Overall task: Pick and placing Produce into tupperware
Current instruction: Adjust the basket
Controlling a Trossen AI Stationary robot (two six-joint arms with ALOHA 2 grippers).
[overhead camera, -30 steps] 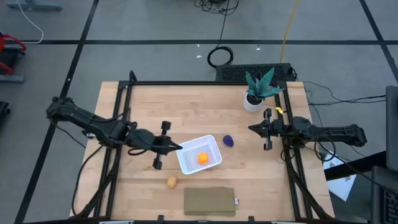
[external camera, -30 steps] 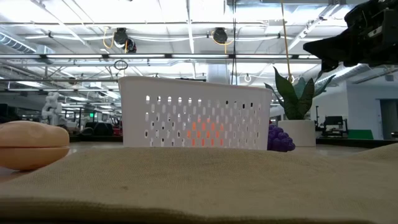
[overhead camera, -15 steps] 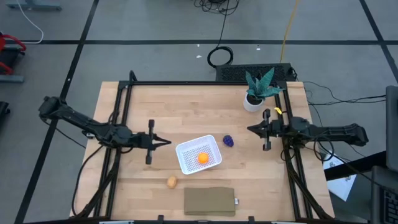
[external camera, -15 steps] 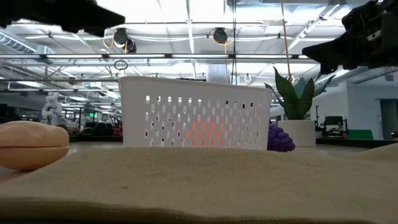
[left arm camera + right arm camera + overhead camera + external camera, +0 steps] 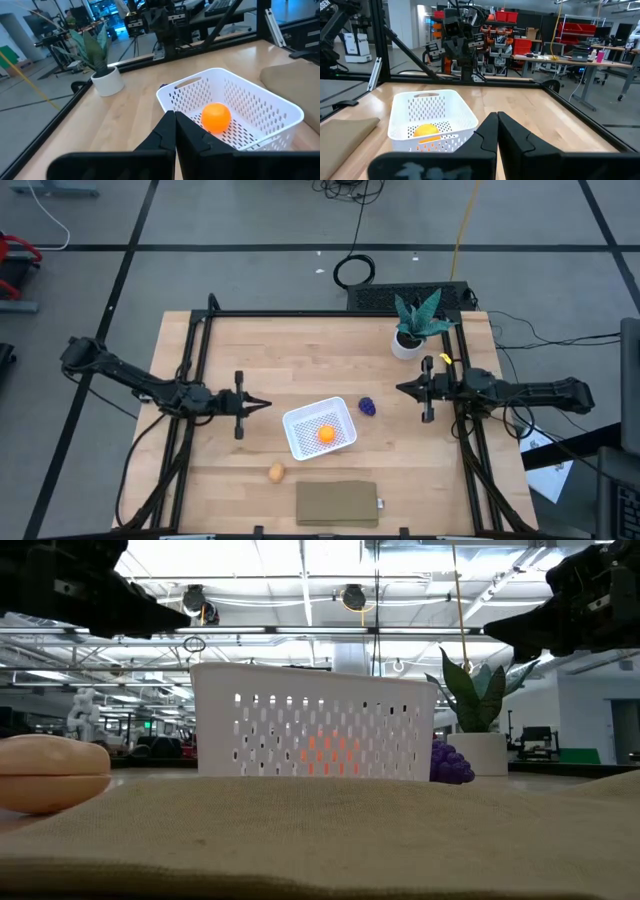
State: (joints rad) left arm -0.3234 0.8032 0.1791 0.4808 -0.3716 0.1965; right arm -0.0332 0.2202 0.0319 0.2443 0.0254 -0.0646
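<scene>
A white perforated tupperware (image 5: 320,430) stands on the table's middle, with the bright orange piece (image 5: 326,434) lying on its mesh bottom. The dark purple piece (image 5: 368,407) rests on the wood just right of the container. The tan-brown piece (image 5: 276,472) lies toward the near edge, left of the brown pad. My left gripper (image 5: 266,405) is shut and empty, hovering left of the tupperware (image 5: 230,110). My right gripper (image 5: 400,389) is shut and empty, to the right of the purple piece.
A flat brown pad (image 5: 337,503) lies at the near edge. A green potted plant (image 5: 412,325) stands at the far right corner. Black frame rails (image 5: 195,370) run along the table's left and right sides. Bare wood shows between the left gripper and the container.
My left gripper has drawn back from the tupperware's left rim toward the table's left edge and slightly toward the far edge, staying shut. The right gripper and all produce have kept still.
</scene>
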